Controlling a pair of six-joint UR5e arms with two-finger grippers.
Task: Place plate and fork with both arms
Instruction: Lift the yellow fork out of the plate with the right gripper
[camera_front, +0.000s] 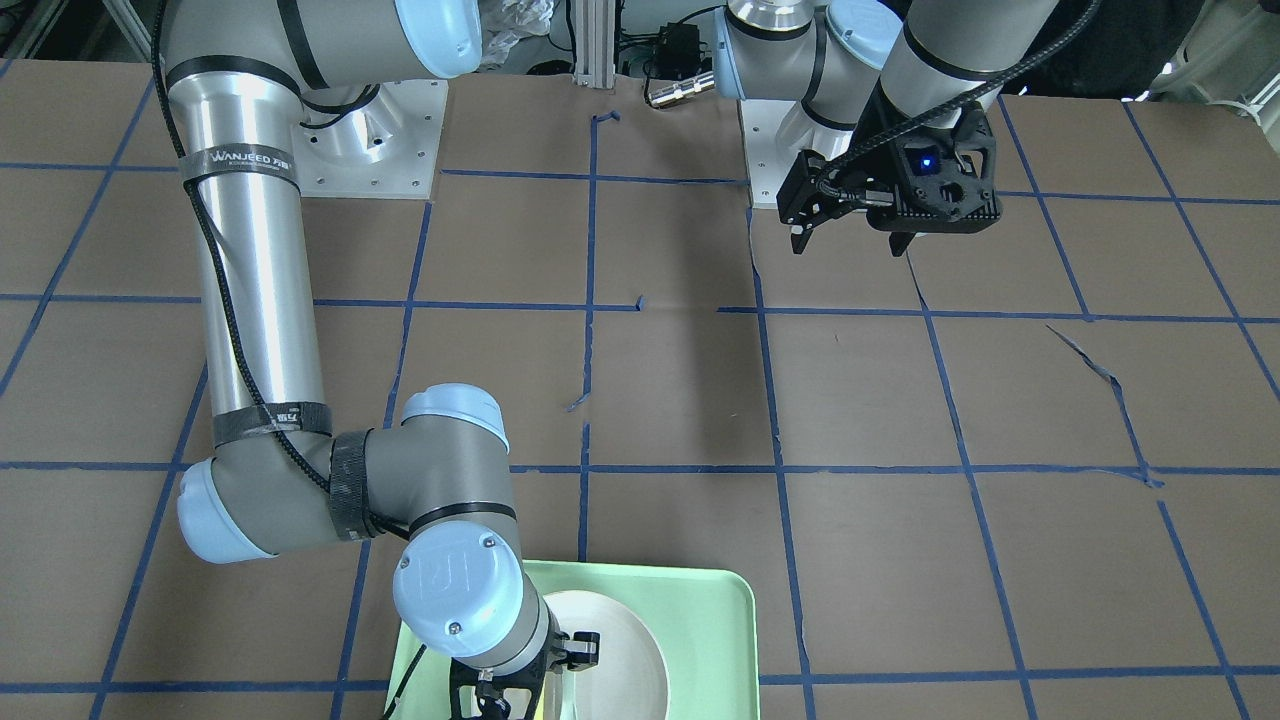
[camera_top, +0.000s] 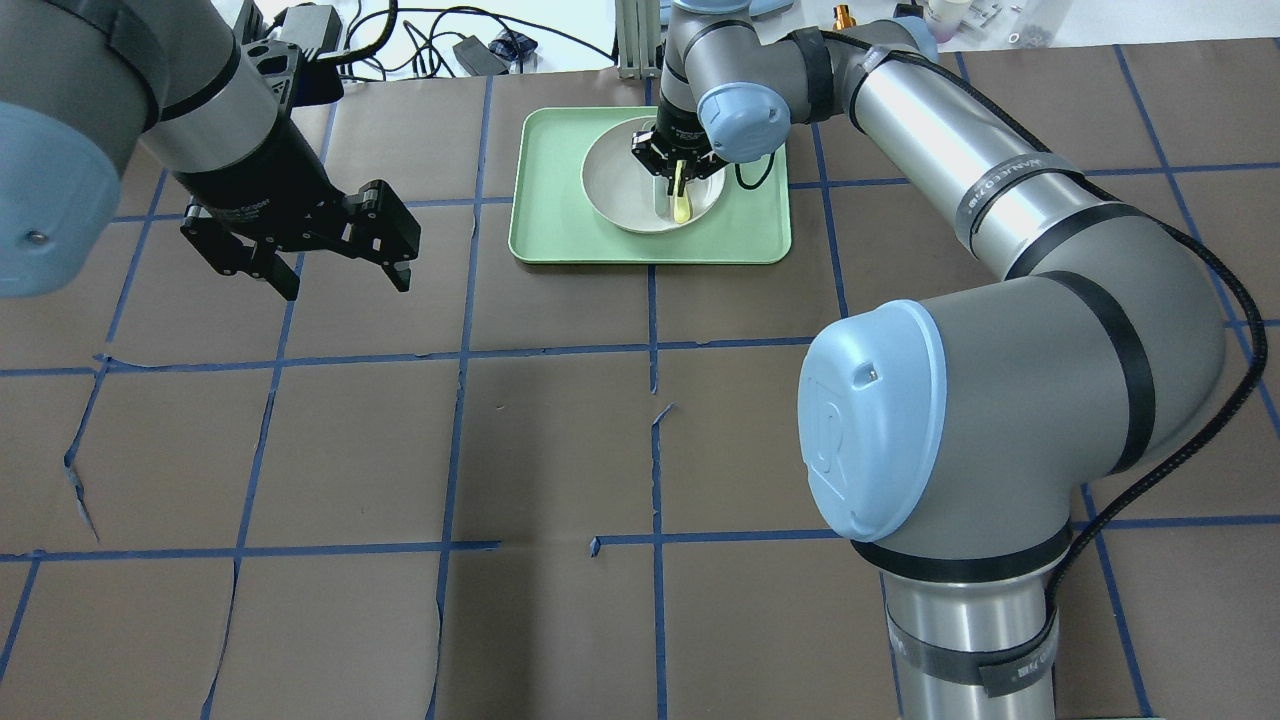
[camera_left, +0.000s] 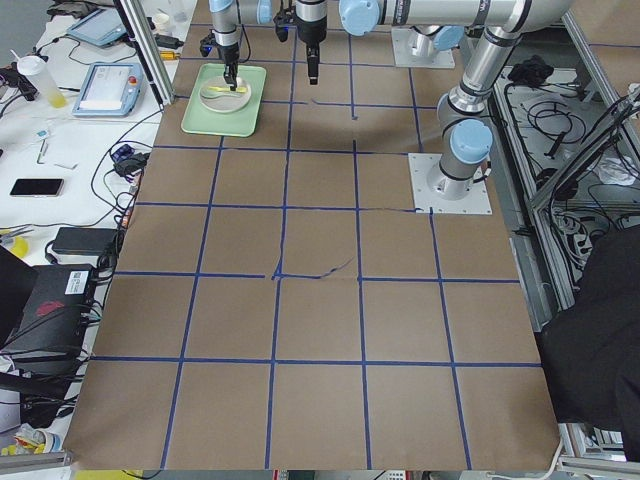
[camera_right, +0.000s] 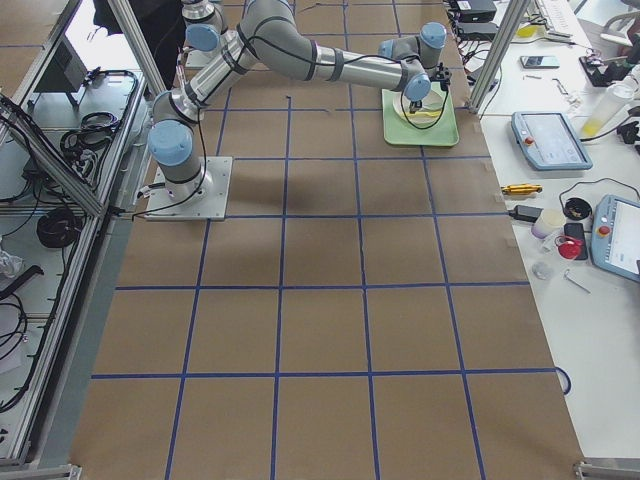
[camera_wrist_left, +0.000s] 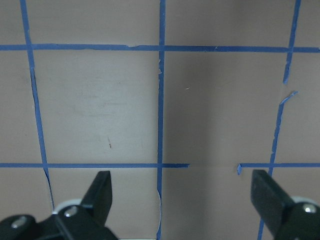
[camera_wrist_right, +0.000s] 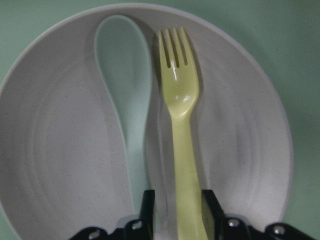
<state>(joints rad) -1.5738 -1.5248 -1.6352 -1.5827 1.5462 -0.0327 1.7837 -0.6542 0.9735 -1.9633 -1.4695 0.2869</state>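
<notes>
While the fork (camera_wrist_right: 182, 150) lies flat in the plate (camera_wrist_right: 60, 175), tines pointing away from the wrist camera, its handle runs back between the fingers of the right gripper (camera_wrist_right: 177, 210). The fingers are set narrowly apart, one on each side of the handle. The finger on the far side from the spoon looks to be against the handle, and on the spoon's side a sliver of plate shows in between (so not clamped, as far as the wrist view goes).

The spoon (camera_wrist_right: 122, 75) lies just beside the fork in the same plate, bowl end next to the tines, its handle curving in toward the fork's handle. The plate sits inside the mint-green tray (camera_top: 545, 180), nearer the side where the right arm comes in. The tray is at the far edge of the table (camera_top: 550, 450) from the robot.

Right arm is stretched long across the table, elbow high, forearm reaching out to the tray. Its wrist is folded so the gripper points straight down into the plate.

Left arm is pulled back near its base with its wrist up off the table. The left gripper (camera_top: 343, 285) points down over bare brown surface with blue tape lines. Its fingers are spread wide and hold nothing, and it is well apart from the tray.
</notes>
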